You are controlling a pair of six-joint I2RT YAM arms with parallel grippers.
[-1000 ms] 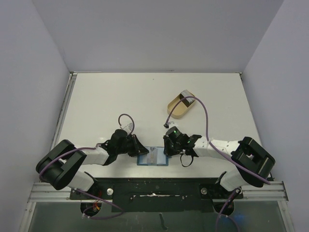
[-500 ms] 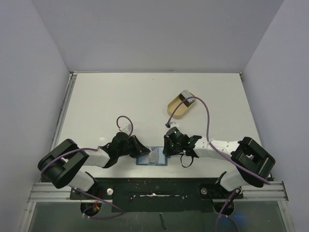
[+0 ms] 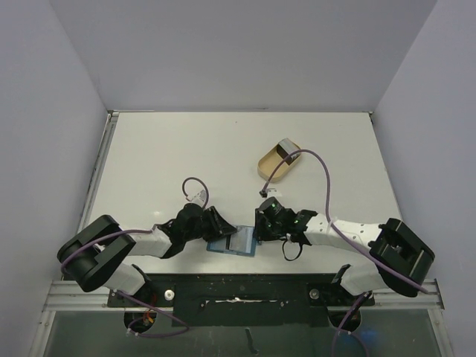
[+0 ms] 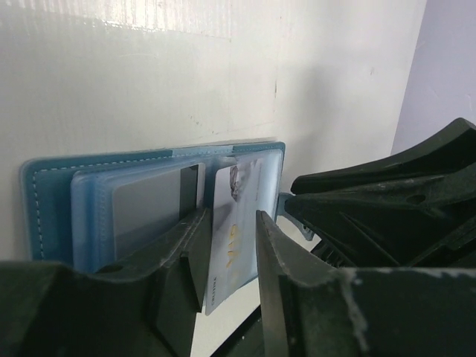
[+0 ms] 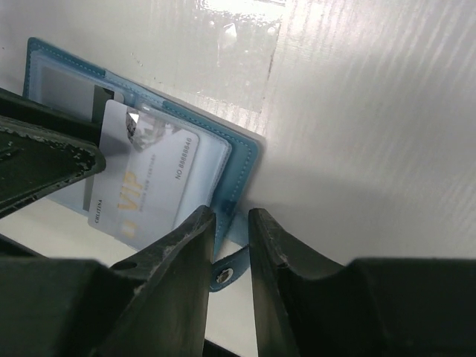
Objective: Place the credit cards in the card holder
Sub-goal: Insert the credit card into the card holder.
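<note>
The card holder (image 3: 236,242) is a blue wallet lying spread open near the table's front edge, between my two grippers. In the left wrist view a grey credit card (image 4: 149,204) sits in the wallet's left pocket. A silvery VIP card (image 4: 242,193) sticks halfway out of the right pocket. My left gripper (image 4: 232,219) is open, its fingers either side of that card's free end with a gap showing. My right gripper (image 5: 231,217) is also open, straddling the wallet's right edge (image 5: 242,160) just above the closing tab (image 5: 227,274).
A tan oval dish (image 3: 279,160) stands at the back right with something grey and flat in it. Both arms' purple cables loop above the table. The black mounting rail (image 3: 238,286) runs just in front of the wallet.
Both grippers' jaws have parted. The left has let go of the VIP card and the right has loosened on the wallet's edge. The right arm's elbow shifted slightly right.
</note>
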